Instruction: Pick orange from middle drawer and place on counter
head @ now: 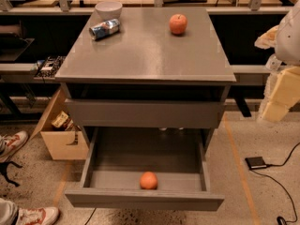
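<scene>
below, orange (148,180) in open middle drawer (140,201), apple (178,24), can (104,29), bowl (108,8) on counter (145,53), gripper (279,99) seemingly at right edge, state unclear

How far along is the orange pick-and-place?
Done: the middle drawer is open. In hand: nothing; the gripper hangs at the right edge of the view, away from the drawer. Left: the orange lies in the drawer by its front wall; grasping, lifting and placing it on the counter are not yet done.
</scene>
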`<state>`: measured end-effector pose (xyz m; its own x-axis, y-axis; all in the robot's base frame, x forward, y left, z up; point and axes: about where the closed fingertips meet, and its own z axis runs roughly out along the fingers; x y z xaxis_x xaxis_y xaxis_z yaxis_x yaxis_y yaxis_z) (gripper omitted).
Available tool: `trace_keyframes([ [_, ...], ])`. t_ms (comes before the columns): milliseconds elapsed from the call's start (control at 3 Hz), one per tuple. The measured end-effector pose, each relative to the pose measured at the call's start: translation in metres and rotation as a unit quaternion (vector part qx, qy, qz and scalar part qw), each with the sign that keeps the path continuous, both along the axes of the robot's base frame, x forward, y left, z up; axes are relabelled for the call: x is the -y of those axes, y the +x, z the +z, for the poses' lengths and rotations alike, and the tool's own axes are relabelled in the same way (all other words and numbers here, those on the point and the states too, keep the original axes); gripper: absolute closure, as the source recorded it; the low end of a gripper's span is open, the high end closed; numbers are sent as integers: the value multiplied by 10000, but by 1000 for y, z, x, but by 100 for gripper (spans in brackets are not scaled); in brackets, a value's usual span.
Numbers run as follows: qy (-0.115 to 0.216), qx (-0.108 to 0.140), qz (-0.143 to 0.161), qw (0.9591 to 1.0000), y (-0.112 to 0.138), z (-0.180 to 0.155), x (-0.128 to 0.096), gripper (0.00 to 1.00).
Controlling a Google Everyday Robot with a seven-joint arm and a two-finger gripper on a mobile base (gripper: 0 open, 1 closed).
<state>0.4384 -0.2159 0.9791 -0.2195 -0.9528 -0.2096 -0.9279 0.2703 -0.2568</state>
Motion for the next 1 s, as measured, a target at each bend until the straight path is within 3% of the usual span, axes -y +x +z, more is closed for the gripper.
trace_keyframes([
  [333, 0, 1, 0, 10000, 0, 0, 0, 0],
  [667, 77, -185, -225, 9995, 2, -15, -8, 0],
  [1000, 187, -717, -786, 9941, 9, -69, -31, 0],
])
